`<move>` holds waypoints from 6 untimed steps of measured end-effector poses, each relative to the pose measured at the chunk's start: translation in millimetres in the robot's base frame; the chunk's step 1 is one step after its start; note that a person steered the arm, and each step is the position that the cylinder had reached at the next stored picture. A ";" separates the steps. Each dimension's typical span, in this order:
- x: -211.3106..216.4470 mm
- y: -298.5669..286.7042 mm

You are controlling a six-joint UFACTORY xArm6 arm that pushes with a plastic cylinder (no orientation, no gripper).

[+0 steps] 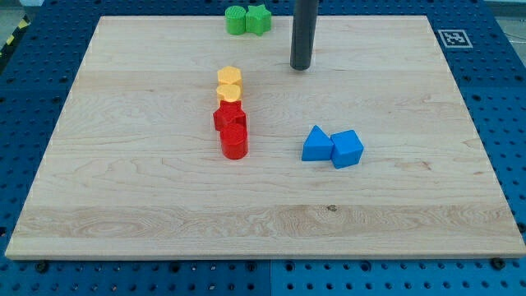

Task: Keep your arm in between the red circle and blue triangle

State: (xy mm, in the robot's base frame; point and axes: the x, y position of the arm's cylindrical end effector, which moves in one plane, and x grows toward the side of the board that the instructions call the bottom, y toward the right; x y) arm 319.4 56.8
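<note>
Dark rod's tip (300,67), no claw to open or close, stands above the gap, red plastic cylinder block (234,145) lower-left, blue plastic triangular block (316,145) below, not yet between them.

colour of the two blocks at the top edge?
Green: both blocks sit touching at the board's top edge, left of my tip. Only the camera view shows them.

Two green blocks (247,19), two yellow blocks (229,84), two red blocks (232,130) and two blue blocks (332,146) sit on one wooden counter (123,197): eight blocks altogether.
</note>
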 end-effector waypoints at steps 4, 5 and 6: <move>95.9 82.9; 96.8 40.3; 114.5 14.1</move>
